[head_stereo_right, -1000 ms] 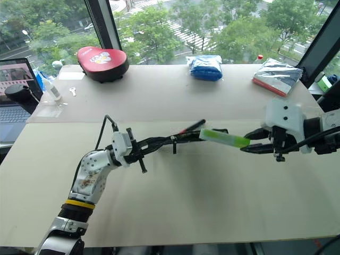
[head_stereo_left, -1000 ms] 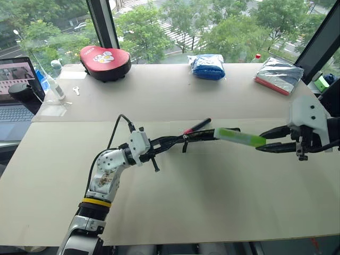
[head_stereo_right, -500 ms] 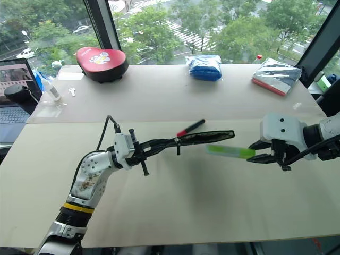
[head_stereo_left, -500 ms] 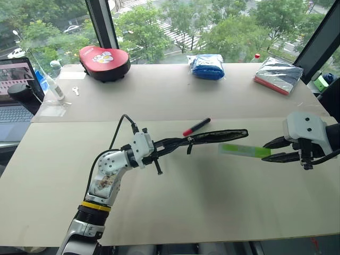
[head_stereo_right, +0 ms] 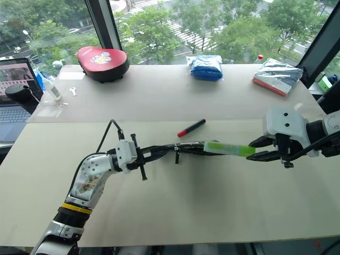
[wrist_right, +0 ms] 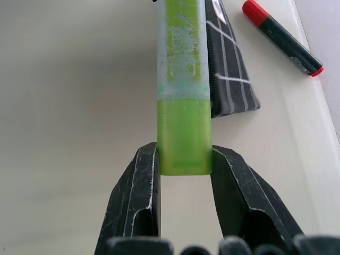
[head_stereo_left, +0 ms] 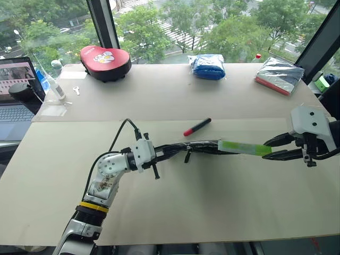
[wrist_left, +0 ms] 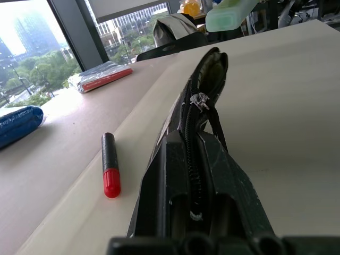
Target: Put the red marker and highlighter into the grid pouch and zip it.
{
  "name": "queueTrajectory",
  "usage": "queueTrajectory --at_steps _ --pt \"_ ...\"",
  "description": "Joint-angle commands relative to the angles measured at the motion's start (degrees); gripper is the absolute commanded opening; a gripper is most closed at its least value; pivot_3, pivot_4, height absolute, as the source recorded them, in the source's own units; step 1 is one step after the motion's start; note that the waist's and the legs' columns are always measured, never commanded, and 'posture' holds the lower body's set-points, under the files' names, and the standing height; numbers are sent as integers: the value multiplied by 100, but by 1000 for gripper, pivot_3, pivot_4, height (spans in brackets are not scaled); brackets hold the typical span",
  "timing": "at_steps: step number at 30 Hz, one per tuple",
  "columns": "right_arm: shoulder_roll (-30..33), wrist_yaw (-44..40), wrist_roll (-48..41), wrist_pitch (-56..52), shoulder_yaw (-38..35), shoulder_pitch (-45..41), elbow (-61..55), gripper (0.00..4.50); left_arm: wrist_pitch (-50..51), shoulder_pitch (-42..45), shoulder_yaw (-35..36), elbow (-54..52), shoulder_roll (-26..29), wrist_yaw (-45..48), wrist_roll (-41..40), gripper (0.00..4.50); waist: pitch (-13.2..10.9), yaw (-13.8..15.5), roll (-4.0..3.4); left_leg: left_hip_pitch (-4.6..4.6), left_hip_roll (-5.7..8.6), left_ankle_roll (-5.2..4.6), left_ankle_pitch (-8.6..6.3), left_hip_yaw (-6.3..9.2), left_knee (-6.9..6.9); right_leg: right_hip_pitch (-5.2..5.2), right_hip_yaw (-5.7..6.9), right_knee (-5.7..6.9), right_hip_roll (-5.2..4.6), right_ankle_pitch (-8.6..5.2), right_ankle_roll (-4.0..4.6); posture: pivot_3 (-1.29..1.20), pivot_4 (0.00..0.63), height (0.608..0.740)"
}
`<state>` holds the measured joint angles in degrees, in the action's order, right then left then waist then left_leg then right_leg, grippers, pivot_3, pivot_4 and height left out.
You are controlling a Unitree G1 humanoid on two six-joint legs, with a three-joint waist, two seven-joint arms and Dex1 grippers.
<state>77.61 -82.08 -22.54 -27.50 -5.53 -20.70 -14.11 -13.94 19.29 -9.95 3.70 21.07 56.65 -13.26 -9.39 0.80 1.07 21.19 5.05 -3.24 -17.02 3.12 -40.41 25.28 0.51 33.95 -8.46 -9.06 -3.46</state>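
1. Right wrist view: the right gripper point(wrist_right: 183, 159) pinches the highlighter point(wrist_right: 183, 90) by its green end, pale cap pointing at the pouch point(wrist_right: 229, 74).
2. Left gripper point(head_stereo_left: 159, 150) is pressed shut on the pouch's near end, holding it edge-up above the table point(head_stereo_left: 212, 202) (zipper cord dangling at mid-length).
3. In the left eye view the cap tip sits at the pouch's far end; whether it is inside the mouth I cannot tell.
4. To do this well, I judge: keep the highlighter in line with the pouch's length and slide it in low and slowly.
5. Let go only once most of the barrel is buried.
6. Marker point(head_stereo_left: 197, 127) lies on the table just behind the pouch, not yet picked up.
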Motion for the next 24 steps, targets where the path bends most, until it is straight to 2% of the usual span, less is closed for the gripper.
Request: queueTrajectory --at_steps 1,12,24 --pt "102 41 130 81 -75 8 -92 983 -118 72 -14 -63 -52 -48 11 0 0 -2 0 0 0 2 1 0 0 1 0 0 0 0 0 0 150 740" --pt "-171 157 368 121 371 -133 -42 983 -109 89 -11 -82 -55 -23 -26 0 0 -4 -1 0 0 4 2 0 0 1 0 1 0 0 0 0 150 740" --pt "-661 39 843 237 1101 -845 492 983 -196 169 -61 10 -71 117 -25 0 0 -9 -1 0 0 14 8 0 0 1 0 1 0 0 0 0 150 740"
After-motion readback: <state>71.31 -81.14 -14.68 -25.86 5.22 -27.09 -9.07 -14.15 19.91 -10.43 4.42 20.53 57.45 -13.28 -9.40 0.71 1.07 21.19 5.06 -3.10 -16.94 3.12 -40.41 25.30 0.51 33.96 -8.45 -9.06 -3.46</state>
